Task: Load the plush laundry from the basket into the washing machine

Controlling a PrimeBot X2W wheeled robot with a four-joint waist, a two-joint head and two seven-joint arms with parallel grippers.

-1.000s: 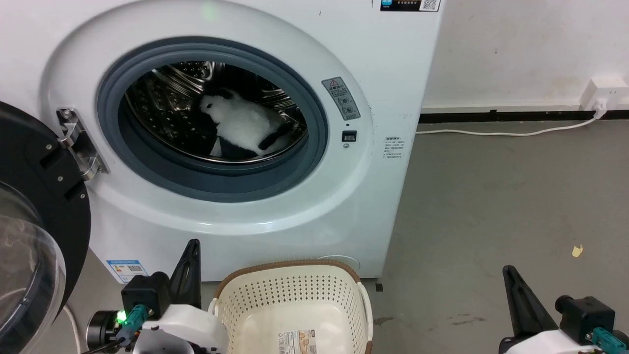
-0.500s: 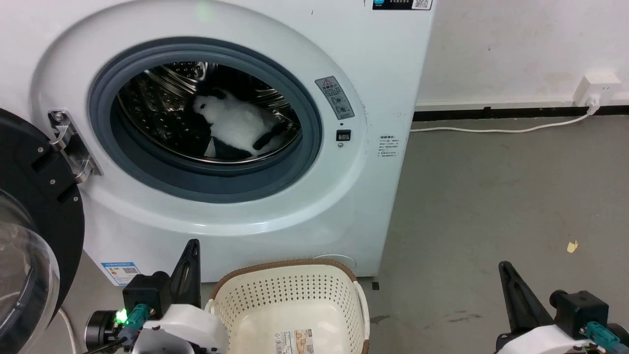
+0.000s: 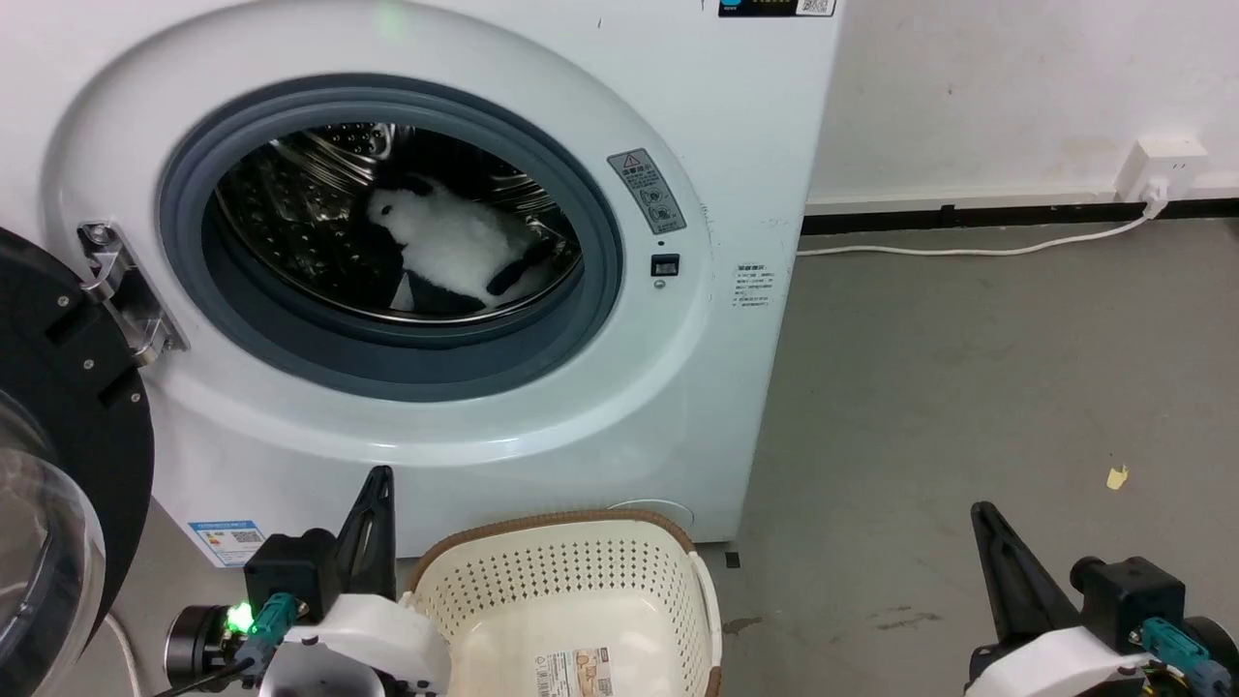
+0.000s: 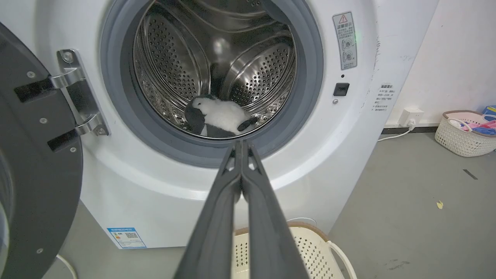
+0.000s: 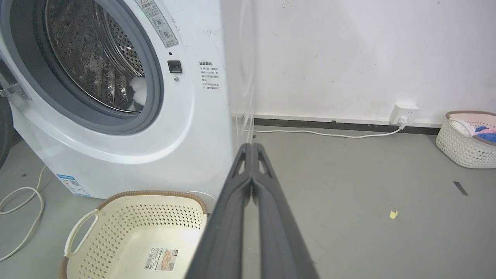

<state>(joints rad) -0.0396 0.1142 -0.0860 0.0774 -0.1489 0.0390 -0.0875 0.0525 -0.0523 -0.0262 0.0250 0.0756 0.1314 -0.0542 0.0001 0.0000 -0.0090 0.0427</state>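
Observation:
The plush laundry (image 3: pixel 453 248), white with black ears and limbs, lies inside the steel drum of the washing machine (image 3: pixel 542 426), whose porthole stands open; the toy (image 4: pixel 223 115) rests on the drum's bottom, and a white bit of it (image 5: pixel 138 89) peeks past the gasket. On the floor before the washer sits the cream basket (image 3: pixel 542 542) with nothing but its label sticker inside. My left gripper (image 3: pixel 379 476) is shut and holds nothing, just left of the basket. My right gripper (image 3: pixel 980 509) is shut too, over bare floor to the right.
The black-rimmed glass door (image 3: pixel 58 465) hangs open at the far left on its steel hinge (image 3: pixel 121 290). A white cable (image 3: pixel 968 252) runs along the floor to a wall socket (image 3: pixel 1157 160). Another basket with coloured clothes (image 5: pixel 467 137) stands by the right wall.
The whole head picture has shifted left and slightly up, so the camera has moved. Both grippers stay shut and low; the plush stays in the drum.

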